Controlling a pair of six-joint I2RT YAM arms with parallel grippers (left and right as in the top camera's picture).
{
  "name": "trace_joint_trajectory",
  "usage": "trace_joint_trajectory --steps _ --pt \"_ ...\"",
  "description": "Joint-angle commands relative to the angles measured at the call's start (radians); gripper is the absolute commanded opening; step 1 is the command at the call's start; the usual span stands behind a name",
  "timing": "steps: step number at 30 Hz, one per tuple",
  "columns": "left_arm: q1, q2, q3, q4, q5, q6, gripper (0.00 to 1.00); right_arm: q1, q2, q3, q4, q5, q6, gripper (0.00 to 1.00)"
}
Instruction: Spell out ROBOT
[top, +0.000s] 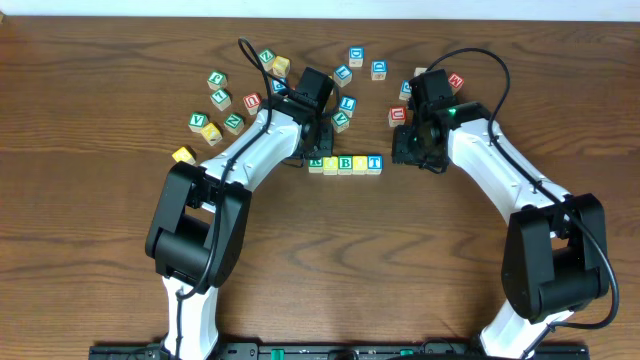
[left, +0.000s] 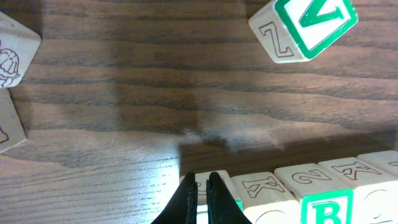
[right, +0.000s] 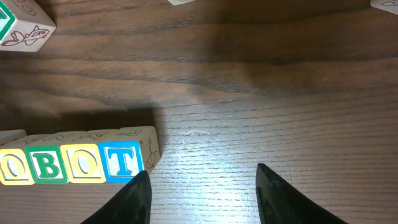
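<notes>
The left end effector (left: 200, 186) has its fingers pressed together with nothing between them. Its tips are down at the R cube (top: 315, 163), which starts the row of cubes (top: 345, 163). The rest of the row runs off to one side of it, the green B cube (left: 326, 208) among them. A V cube (left: 311, 25) lies well ahead on the surface (left: 124, 93). The right end effector (right: 202, 183) stands spread and empty at the row's other end. The blue T cube (right: 124, 160) sits just beside one finger (right: 134, 199); whether they touch I cannot tell.
</notes>
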Motion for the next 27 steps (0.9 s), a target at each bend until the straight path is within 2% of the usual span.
trace_joint_trajectory --steps 1,27 --pt "-0.004 0.014 -0.014 -0.009 -0.012 -0.004 0.08 -0.004 -0.012 -0.003 -0.002 0.016 -0.006 0.49" --pt "-0.015 0.014 -0.014 -0.014 -0.012 0.008 0.08 -0.004 -0.012 -0.003 -0.001 0.019 -0.005 0.49"
